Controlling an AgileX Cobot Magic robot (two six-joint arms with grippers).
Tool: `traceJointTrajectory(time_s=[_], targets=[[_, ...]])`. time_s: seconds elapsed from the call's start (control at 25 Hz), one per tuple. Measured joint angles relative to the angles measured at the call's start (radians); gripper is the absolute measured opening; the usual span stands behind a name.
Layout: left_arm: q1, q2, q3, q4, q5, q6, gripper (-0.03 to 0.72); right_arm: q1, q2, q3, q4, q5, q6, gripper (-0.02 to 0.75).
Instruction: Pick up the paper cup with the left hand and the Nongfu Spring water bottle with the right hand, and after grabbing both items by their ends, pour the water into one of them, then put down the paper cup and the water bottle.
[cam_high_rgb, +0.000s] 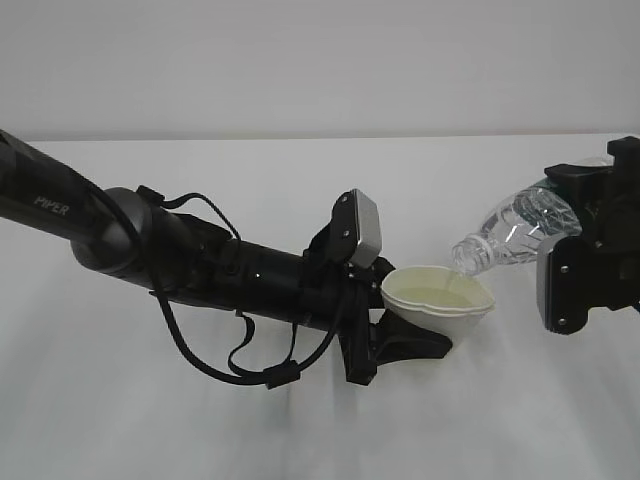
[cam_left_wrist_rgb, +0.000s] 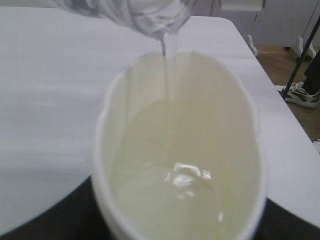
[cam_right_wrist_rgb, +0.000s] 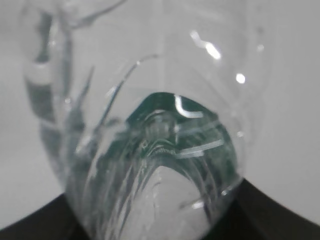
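The left tool (cam_high_rgb: 400, 335) grips the squeezed cup (cam_high_rgb: 438, 300); the right tool (cam_high_rgb: 585, 250) grips the tilted bottle (cam_high_rgb: 510, 232), pouring. Next, the bottle likely needs righting before both go on the surface (cam_high_rgb: 300, 430).

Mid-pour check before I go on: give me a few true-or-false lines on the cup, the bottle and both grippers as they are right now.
1. The left gripper holds the paper cup off the table. True.
2. The Nongfu Spring water bottle stands upright. False: it is tilted, neck down toward the cup.
3. A thin stream of water runs from the bottle's mouth into the cup. True.
4. The cup is dry inside. False: water has pooled in it.
5. The right gripper hangs empty. False: it grips the bottle at its base end.
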Motion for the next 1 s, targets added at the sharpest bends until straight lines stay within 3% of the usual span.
traceJointTrajectory(time_s=[0.56, 1.0], targets=[[0.000, 0.000, 0.000, 0.000, 0.001, 0.000, 0.394, 0.000, 0.000, 0.000, 0.000, 0.000, 0.071, 0.405], [0.000, 0.000, 0.000, -0.042, 0.001, 0.000, 0.394, 0.000, 0.000, 0.006, 0.000, -0.008, 0.330, 0.405]])
